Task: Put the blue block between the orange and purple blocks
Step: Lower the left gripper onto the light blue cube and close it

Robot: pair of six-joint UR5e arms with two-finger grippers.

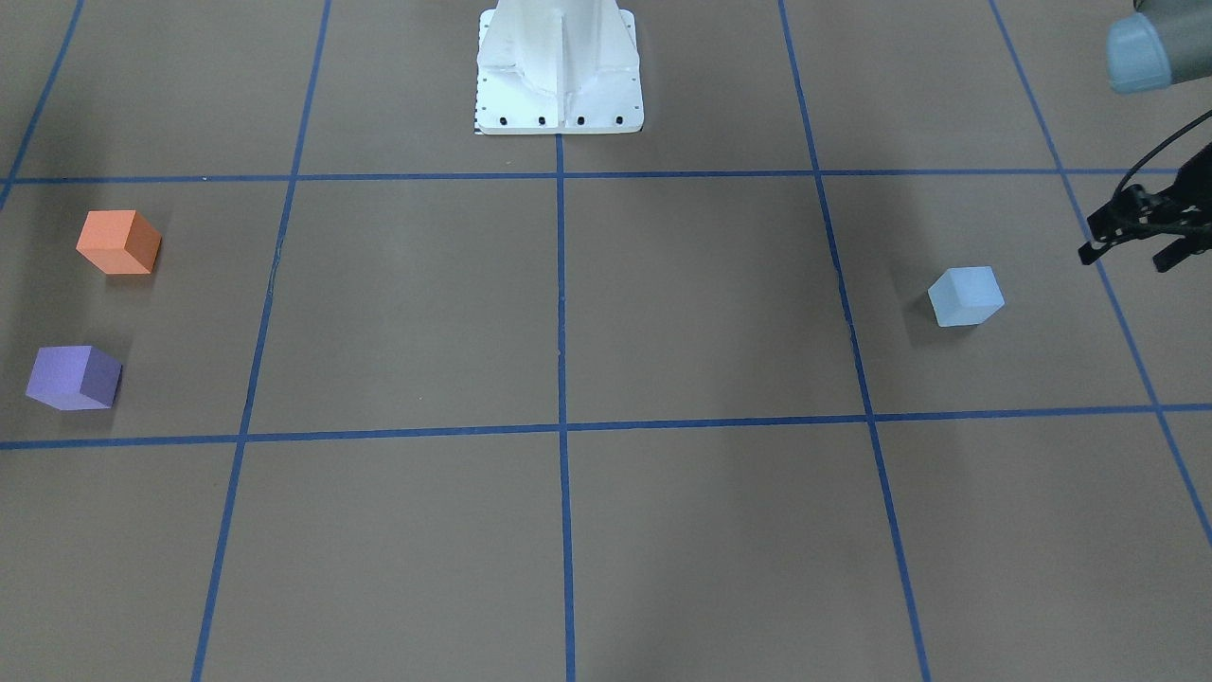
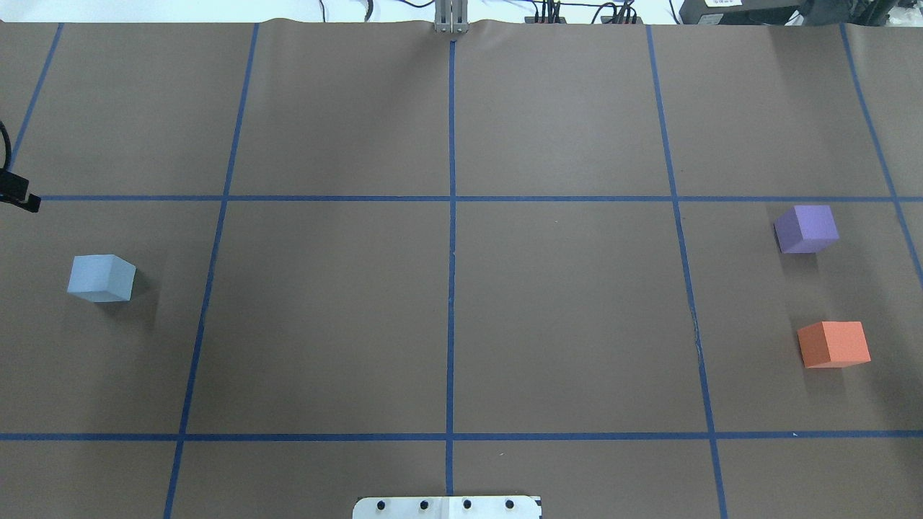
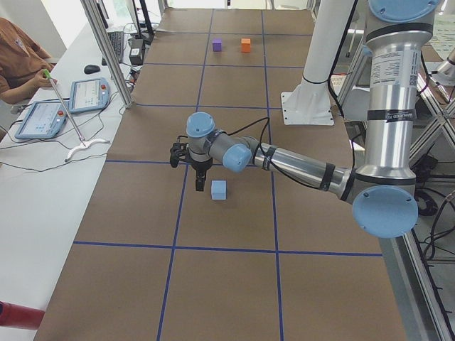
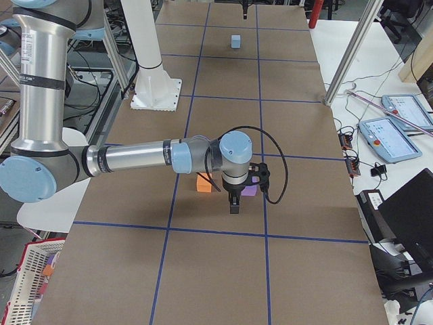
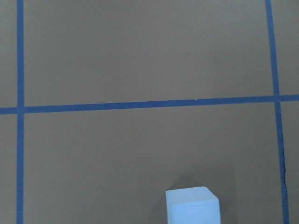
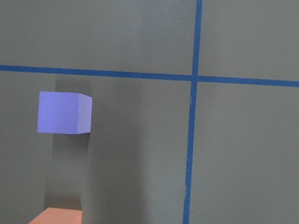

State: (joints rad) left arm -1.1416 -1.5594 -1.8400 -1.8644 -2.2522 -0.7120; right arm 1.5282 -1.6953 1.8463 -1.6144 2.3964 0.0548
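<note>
The light blue block (image 1: 966,296) sits on the brown table on my left side; it also shows in the overhead view (image 2: 101,278) and at the bottom of the left wrist view (image 5: 192,205). My left gripper (image 1: 1127,258) hovers just beyond the block, fingers apart and empty. The orange block (image 1: 118,242) and the purple block (image 1: 73,377) sit on my far right with a gap between them. My right gripper (image 4: 234,203) hangs over that pair, showing only in the exterior right view, and it is open.
Blue tape lines (image 2: 451,288) divide the brown table into squares. The white robot base (image 1: 559,66) stands at the table's middle edge. Operator tablets (image 3: 64,106) lie on a side table.
</note>
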